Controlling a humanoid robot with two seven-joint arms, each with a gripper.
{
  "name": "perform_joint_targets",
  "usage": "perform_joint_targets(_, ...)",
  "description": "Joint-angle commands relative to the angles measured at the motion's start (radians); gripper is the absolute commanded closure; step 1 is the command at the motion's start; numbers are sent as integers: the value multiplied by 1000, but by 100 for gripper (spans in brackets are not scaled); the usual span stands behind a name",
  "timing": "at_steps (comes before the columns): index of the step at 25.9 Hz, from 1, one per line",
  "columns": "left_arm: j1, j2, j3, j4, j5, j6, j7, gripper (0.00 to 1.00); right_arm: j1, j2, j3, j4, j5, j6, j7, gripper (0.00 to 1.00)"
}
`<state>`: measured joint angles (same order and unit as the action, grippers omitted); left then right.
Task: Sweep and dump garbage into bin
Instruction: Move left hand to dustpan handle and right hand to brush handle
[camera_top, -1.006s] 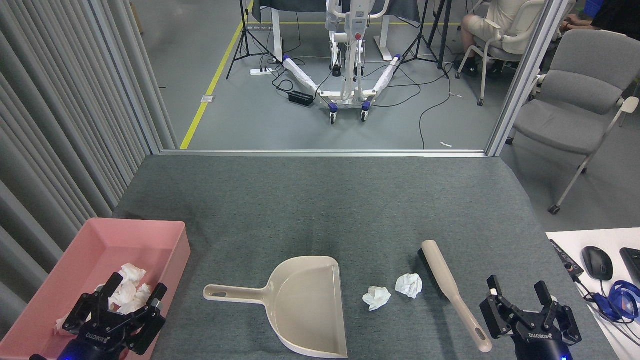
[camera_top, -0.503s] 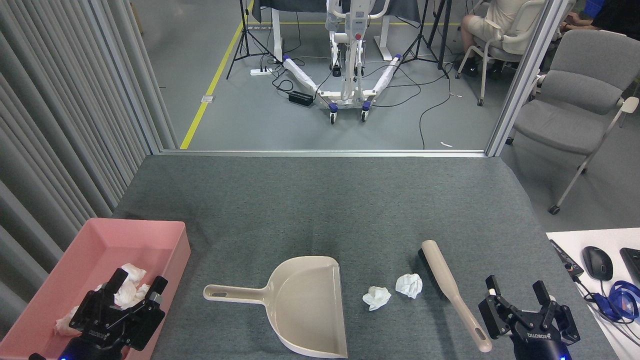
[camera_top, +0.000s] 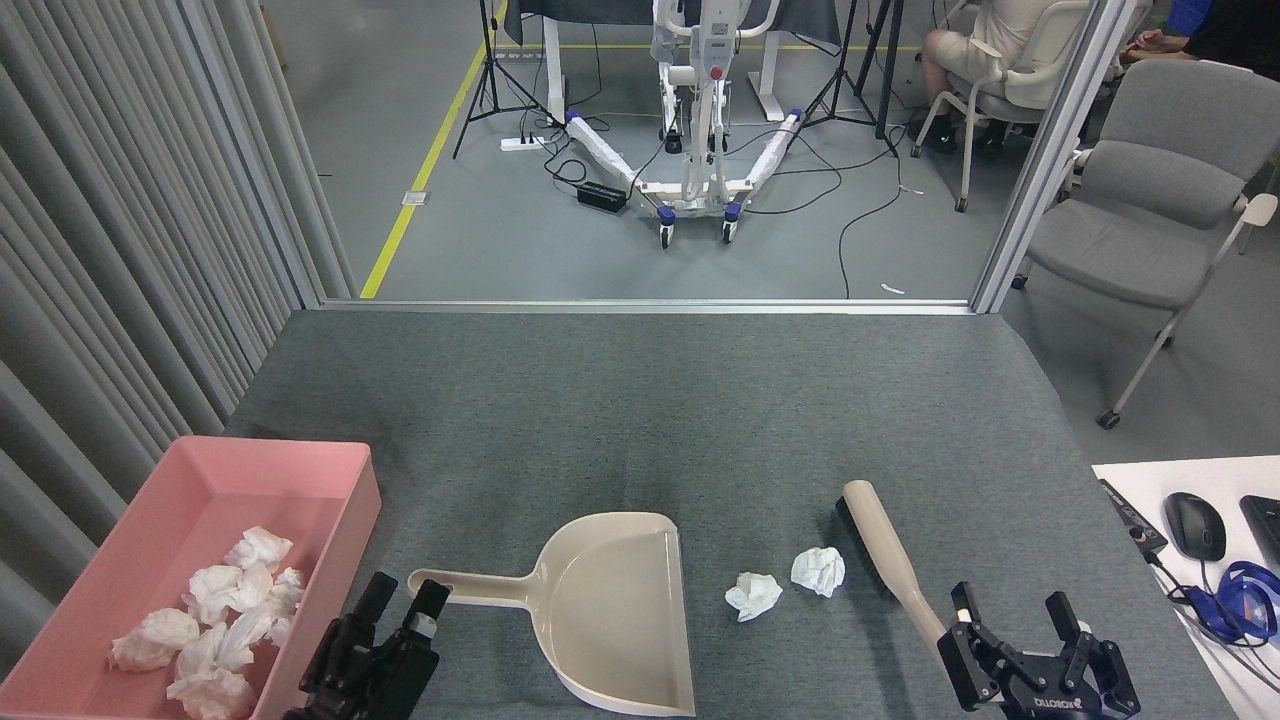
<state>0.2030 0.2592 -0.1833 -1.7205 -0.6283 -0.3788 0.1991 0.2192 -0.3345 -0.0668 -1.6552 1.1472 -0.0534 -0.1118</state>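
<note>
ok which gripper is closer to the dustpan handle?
Left. The left gripper is in the air near the tip of the dustpan handle; the right gripper is far off, by the brush.

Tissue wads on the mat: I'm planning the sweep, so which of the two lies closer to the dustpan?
The lower-left wad; it sits nearer the dustpan, while the other wad lies beside the brush.

Loose tissue wads (camera_top: 786, 583) on the mat: two (side by side, at 3 o'clock from the dustpan)
Wads in the pink bin (camera_top: 205, 482): a heap, roughly seven, hard to separate
Bins: one
Dustpans (camera_top: 620, 610): one
Brushes (camera_top: 890, 555): one
Grippers: two, the left gripper (camera_top: 402, 603) and the right gripper (camera_top: 1010, 610)
</note>
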Motion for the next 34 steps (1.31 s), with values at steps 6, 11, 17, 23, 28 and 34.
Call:
perform_joint_targets(6,-25,-83,-59,82,18,11,2,4,17,34,48,34,14,10,-14,2)
perform_joint_targets(11,-62,-115,-61,220,88,17,8,4,17,60,58,64,29,10,-16,2)
perform_joint_targets(17,-100,-118,-61,278,145,100,-3,4,16,94,81,110,80,10,-16,2)
perform_joint_targets(23,-136,-121,-59,317,187,133,-21,5,14,121,79,133,135,12,-17,2)
perform_joint_targets(28,-148,-138,-59,344,234,143,-21,5,12,124,76,150,140,18,-19,2)
perform_joint_targets(34,-189,-184,-59,412,233,141,-21,4,3,129,76,175,140,41,-19,2)
